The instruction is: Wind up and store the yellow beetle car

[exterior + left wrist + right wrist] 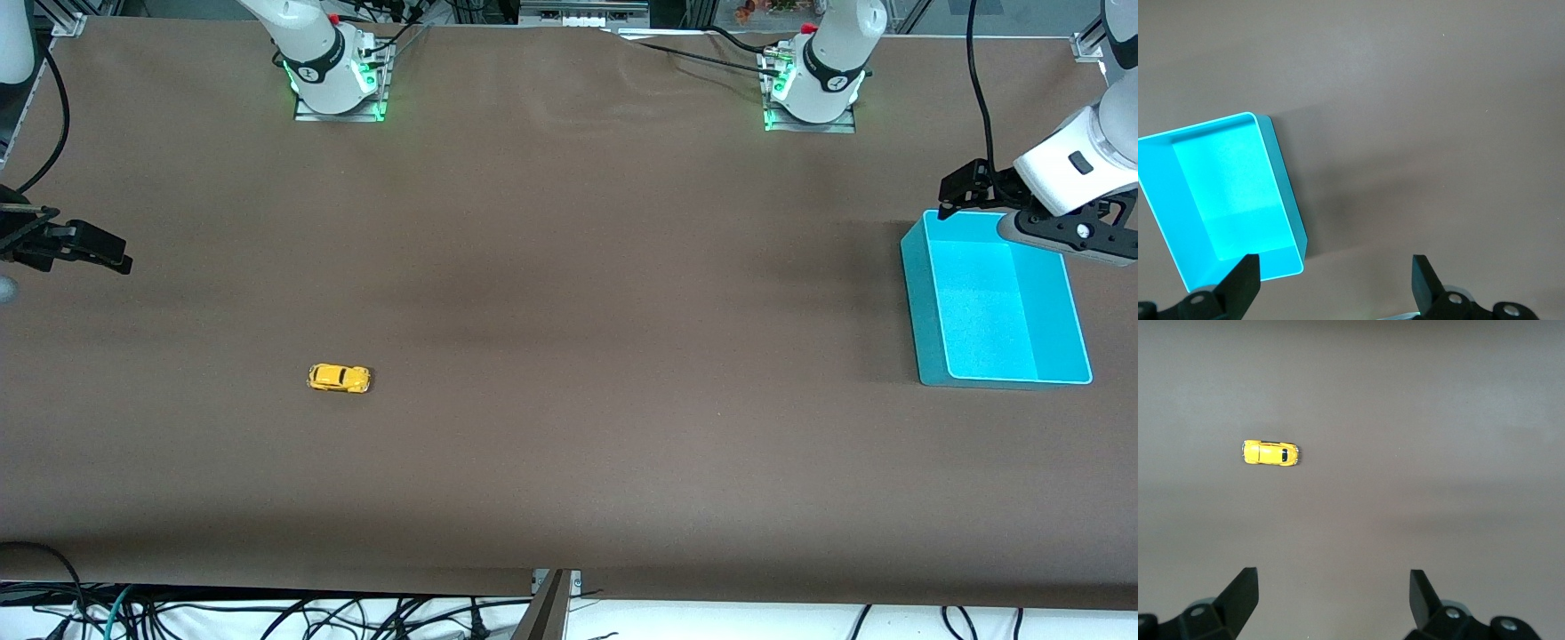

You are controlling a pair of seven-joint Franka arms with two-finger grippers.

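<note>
I see the yellow beetle car (339, 378) alone on the brown counter (569, 293), toward the right arm's end and nearer the front edge, untouched. My right tool (1333, 597) hangs wide open and empty near that end's edge, and my left tool (1335, 280), also wide open and empty, waits over the cyan bin (925, 320) at the left arm's end. I think the risk is the grasp: the car is tiny and on wheels, so a badly centred closing could push it away.
</note>
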